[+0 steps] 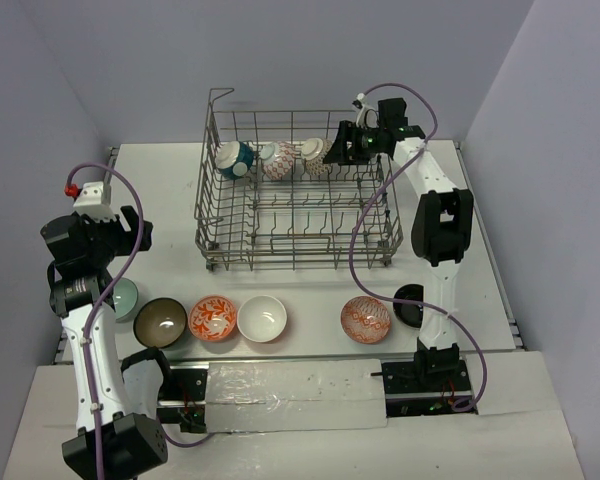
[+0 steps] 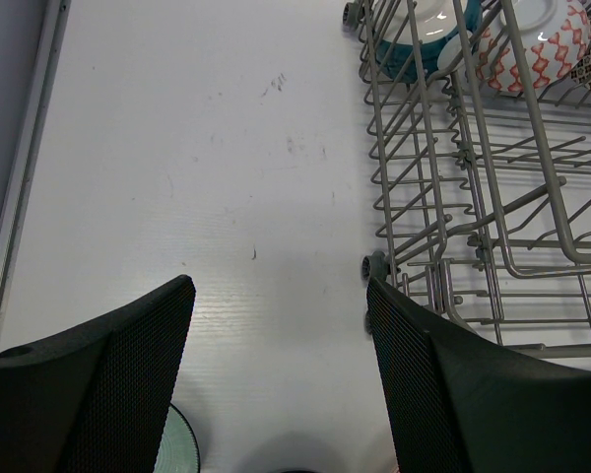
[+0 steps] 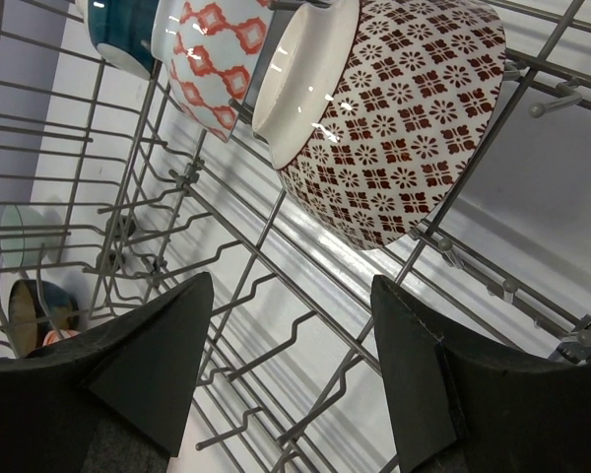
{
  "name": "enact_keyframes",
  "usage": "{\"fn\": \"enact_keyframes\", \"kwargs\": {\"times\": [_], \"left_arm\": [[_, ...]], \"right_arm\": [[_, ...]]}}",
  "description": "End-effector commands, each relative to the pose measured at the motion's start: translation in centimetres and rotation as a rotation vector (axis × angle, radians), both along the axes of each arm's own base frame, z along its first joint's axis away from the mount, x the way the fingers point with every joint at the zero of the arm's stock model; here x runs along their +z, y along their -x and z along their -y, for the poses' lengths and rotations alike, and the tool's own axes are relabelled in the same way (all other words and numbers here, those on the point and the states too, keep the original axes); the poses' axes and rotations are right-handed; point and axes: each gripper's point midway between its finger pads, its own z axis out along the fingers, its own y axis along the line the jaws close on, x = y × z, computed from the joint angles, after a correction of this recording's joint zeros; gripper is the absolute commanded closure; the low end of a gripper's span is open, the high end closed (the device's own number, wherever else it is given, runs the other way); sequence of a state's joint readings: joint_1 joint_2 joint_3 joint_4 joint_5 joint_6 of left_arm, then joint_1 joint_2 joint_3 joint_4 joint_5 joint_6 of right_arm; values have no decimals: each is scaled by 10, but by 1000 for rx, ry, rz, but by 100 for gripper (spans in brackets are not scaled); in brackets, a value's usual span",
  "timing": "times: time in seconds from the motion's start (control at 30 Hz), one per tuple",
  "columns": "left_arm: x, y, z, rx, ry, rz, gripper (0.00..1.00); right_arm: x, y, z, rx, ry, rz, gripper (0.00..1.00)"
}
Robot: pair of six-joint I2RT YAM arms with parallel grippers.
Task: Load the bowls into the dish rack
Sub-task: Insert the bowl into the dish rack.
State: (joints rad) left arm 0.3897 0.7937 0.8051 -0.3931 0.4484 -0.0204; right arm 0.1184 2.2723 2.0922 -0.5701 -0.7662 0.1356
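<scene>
The grey wire dish rack (image 1: 295, 258) stands mid-table. Three bowls lean on edge along its back row: a teal one (image 1: 234, 159), a red-diamond one (image 1: 277, 160) and a dark-red-patterned one (image 1: 317, 156). My right gripper (image 1: 338, 146) is open and empty beside the dark-red-patterned bowl (image 3: 404, 128), its fingers (image 3: 158, 345) over the rack's wires (image 3: 276, 271). My left gripper (image 1: 138, 235) is open and empty over bare table left of the rack (image 2: 426, 148). A pale green bowl (image 1: 126, 298), a brown bowl (image 1: 161, 321), an orange-patterned bowl (image 1: 213, 318), a white bowl (image 1: 262, 318), a red-patterned bowl (image 1: 366, 319) and a black bowl (image 1: 410, 305) sit on the table.
The loose bowls form a row between the rack and the arm bases. The black bowl is partly hidden behind the right arm. Grey walls close in the table on three sides. The rack's raised loop (image 1: 220, 95) stands at its back left corner.
</scene>
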Motion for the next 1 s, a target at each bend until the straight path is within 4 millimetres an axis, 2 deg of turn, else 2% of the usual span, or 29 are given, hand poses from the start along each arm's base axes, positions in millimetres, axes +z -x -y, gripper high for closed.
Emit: {"fn": "enact_keyframes", "kwargs": {"times": [0.0, 0.1, 0.3, 0.5, 0.7, 0.73, 0.8, 0.9, 0.97], "left_arm": [[7, 1, 2, -12, -2, 25, 23], [6, 1, 2, -12, -2, 22, 23], [7, 1, 1, -11, -6, 26, 23], [11, 2, 1, -4, -12, 35, 23], [14, 4, -1, 5, -19, 50, 23], [15, 4, -1, 7, -20, 53, 23], [16, 5, -2, 11, -24, 60, 23], [17, 7, -3, 20, -29, 67, 23], [19, 8, -5, 29, -35, 78, 23]], "right_arm": [[36, 0, 6, -3, 1, 80, 27], [39, 1, 7, 0, -1, 86, 27], [62, 8, 6, 28, -14, 129, 27], [89, 28, 9, 55, -6, 190, 27], [128, 57, 11, 105, 17, 296, 27], [143, 63, 13, 114, 32, 344, 27], [161, 77, 15, 139, 57, 399, 27], [172, 106, 12, 224, 63, 446, 27], [168, 129, 7, 285, 61, 429, 27]]}}
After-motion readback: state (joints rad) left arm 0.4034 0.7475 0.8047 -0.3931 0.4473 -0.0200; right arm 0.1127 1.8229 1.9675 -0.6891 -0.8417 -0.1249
